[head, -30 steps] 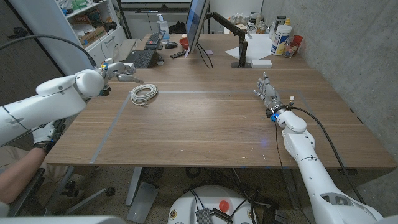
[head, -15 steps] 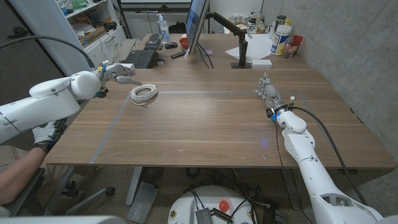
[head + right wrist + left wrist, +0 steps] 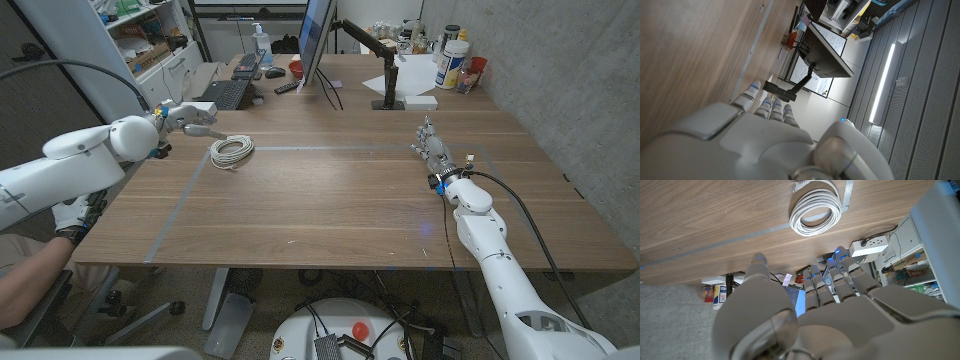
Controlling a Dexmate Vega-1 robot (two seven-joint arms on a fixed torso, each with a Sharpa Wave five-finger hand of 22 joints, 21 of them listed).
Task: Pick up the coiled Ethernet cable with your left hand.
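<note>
**Coiled cable on the desk, left hand beside it**

The coiled white Ethernet cable (image 3: 232, 151) lies flat on the brown wooden desk (image 3: 330, 200) in the upper left of the head view, just beside a pale strip of tape (image 3: 300, 148) that runs across the wood. In the left wrist view the same cable (image 3: 815, 211) is a neat round coil with one plug end sticking out, and nothing touches it.

The white left hand (image 3: 193, 119) is up and to the left of the coil, near it but apart, at the desk's left edge. Its fingers (image 3: 846, 272) reach forward, partly bent, and hold nothing.

The white right hand (image 3: 431, 148) is far over in the right half of the head view, well apart from the cable, at the end of the white right arm that comes in from the lower right corner. Its fingers point away from the camera, extended and empty; whether it touches the wood cannot be told.

Toward the top of the frame stand a flat computer monitor (image 3: 315, 40), a black keyboard (image 3: 226, 93) to its left and a white container with a blue label (image 3: 452, 65) at the upper right.
</note>
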